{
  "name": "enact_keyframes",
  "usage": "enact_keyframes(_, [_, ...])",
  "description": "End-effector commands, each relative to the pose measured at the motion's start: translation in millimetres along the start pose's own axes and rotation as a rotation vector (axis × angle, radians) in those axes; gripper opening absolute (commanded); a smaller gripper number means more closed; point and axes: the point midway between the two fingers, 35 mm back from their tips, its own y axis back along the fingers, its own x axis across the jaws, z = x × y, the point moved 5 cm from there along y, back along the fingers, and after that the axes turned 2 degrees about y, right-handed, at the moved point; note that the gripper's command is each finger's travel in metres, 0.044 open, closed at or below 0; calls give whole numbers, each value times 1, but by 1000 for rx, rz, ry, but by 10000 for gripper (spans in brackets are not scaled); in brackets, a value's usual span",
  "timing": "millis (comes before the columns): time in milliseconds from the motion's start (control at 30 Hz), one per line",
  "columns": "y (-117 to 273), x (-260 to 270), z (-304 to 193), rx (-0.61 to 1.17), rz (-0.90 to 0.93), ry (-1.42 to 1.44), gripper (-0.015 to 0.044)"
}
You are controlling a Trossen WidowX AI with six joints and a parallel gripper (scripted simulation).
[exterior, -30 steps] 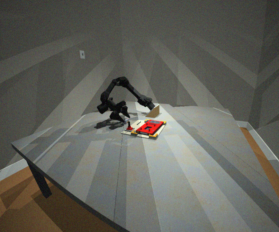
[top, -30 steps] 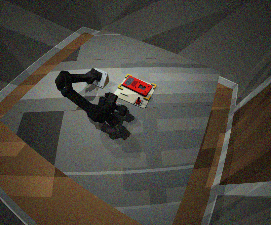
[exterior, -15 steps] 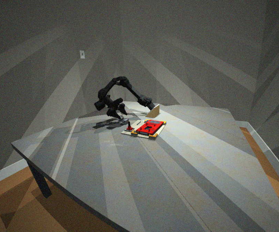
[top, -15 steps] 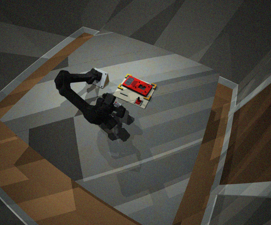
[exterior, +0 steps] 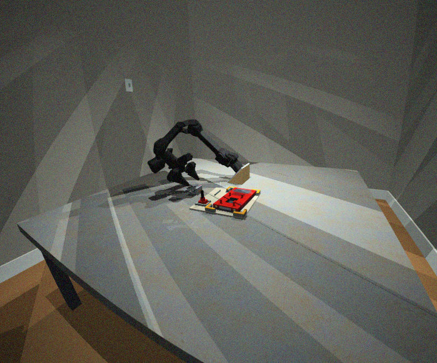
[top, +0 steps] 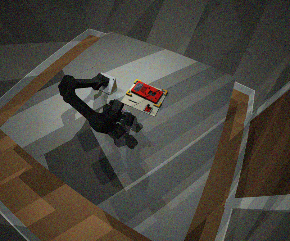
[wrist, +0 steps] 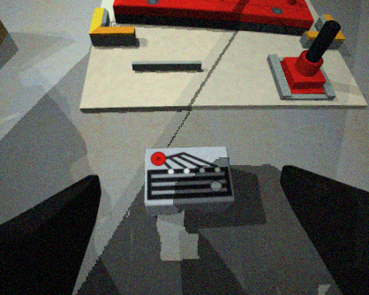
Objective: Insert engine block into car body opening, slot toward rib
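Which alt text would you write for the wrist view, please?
An open black gripper frames a white engine block on the table. Beyond it, a cream board carries the red car body, partly cropped, and a red piece with a black post.

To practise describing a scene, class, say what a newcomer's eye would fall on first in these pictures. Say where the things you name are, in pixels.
The red car body (top: 143, 89) (exterior: 244, 196) (wrist: 214, 14) probably catches the eye first, bright on its pale board between yellow corners. Next comes the black arm (top: 81, 107) (exterior: 207, 141), arched over the grey table, its open end effector (exterior: 193, 182) (wrist: 193, 178) above the table. In the wrist view, the white block (wrist: 188, 155) with its red dot stands out between the spread fingers, off the board.
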Motion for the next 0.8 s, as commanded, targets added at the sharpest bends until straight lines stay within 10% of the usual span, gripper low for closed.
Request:
enact_keyframes(0, [-2, 0, 2, 20, 16, 43, 440])
enact_keyframes(767, [-20, -2, 35, 318, 287, 725, 440])
